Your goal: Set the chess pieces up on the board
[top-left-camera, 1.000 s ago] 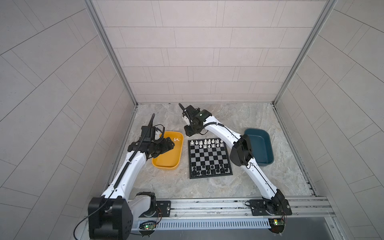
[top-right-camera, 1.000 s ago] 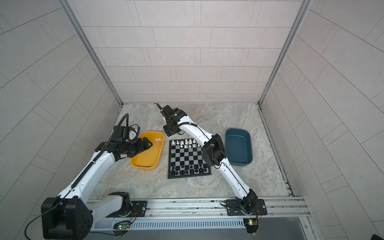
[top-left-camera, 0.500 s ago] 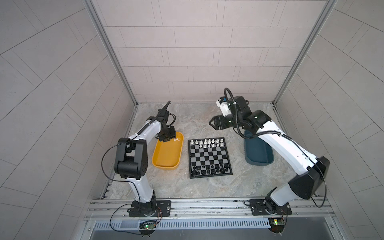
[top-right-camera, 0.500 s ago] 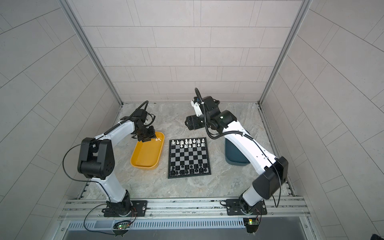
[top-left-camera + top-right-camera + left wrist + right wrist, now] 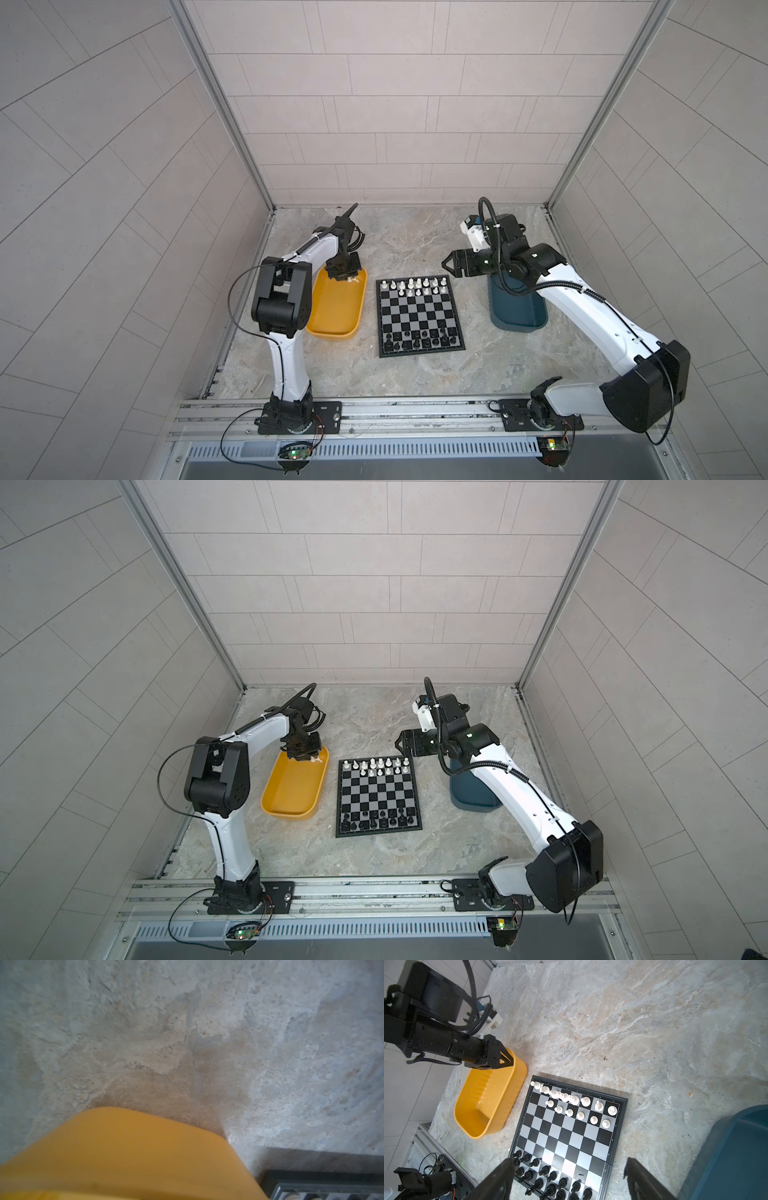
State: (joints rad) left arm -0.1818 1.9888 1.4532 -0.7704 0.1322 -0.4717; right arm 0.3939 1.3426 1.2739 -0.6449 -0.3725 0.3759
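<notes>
**Board** (image 5: 419,318): black and light-grey squares, thin black border. Lies flat on the worktop (image 5: 407,245), between yellow tray (image 5: 336,309) and teal tray (image 5: 519,313). Bears small coordinate marks along the border, too small to read in the right wrist view.

**White pieces** (image 5: 415,286): stand upright on the two far rows. Six pawns in the second row, set toward the teal-tray side.

**Black pieces** (image 5: 419,338): stand on the two near rows.

**Loose white piece** (image 5: 354,281): lies at the far end of the yellow tray, just beside the left gripper's tips.

**Left gripper** (image 5: 347,277): dips into the far end of the yellow tray. Jaws seen side-on only, so cannot tell whether closed or gripping.

**Right gripper** (image 5: 448,264): hangs above the worktop just beyond the board's far right corner. Jaws spread wide, nothing between them.

**Changes:**
- **Against one second ago:** right gripper drawn back from the board's far left corner to the teal-tray side; left elbow lowered and swung forward.
- **Against half a second ago:** left gripper sunk lower at the same tray end; right gripper shifted nearer the board's corner.
- Board and both trays unmoved.
</notes>
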